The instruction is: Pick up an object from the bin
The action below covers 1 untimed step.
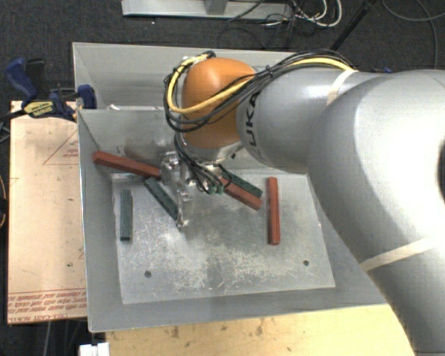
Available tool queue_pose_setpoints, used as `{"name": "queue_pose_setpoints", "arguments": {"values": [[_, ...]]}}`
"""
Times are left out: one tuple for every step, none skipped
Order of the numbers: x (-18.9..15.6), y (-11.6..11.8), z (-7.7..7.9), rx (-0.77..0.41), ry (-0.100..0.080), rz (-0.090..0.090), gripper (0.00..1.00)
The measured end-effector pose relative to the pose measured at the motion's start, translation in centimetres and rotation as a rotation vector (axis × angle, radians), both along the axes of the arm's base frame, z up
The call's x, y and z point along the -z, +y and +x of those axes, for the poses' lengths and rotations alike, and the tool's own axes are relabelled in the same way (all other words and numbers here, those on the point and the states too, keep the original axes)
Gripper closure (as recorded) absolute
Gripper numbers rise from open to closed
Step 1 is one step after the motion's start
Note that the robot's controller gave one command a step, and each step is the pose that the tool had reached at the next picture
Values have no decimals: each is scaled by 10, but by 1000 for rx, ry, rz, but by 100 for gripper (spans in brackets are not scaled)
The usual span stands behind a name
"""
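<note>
My gripper (182, 212) hangs below the orange wrist cover, low over the bin's middle. Its tip is down by the lower end of a dark green stick (160, 196) that lies slanted on the floor; whether it touches the stick I cannot tell. A long red stick (126, 164) runs from the upper left toward the gripper. To the gripper's right, a red stick (245, 196) and a green stick (241, 183) lie slanted together, partly under the arm.
Another green stick (124, 215) lies upright near the left wall. A red stick (273, 211) lies upright at the right. The big grey arm covers the bin's right and back. The bin's front floor is bare metal.
</note>
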<state>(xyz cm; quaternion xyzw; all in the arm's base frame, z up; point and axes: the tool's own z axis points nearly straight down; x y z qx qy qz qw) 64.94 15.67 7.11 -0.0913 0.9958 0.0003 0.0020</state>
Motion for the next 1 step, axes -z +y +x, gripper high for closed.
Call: {"name": "queue_pose_setpoints", "arguments": {"values": [[0, 65, 1, 109, 0, 3, 100]]}}
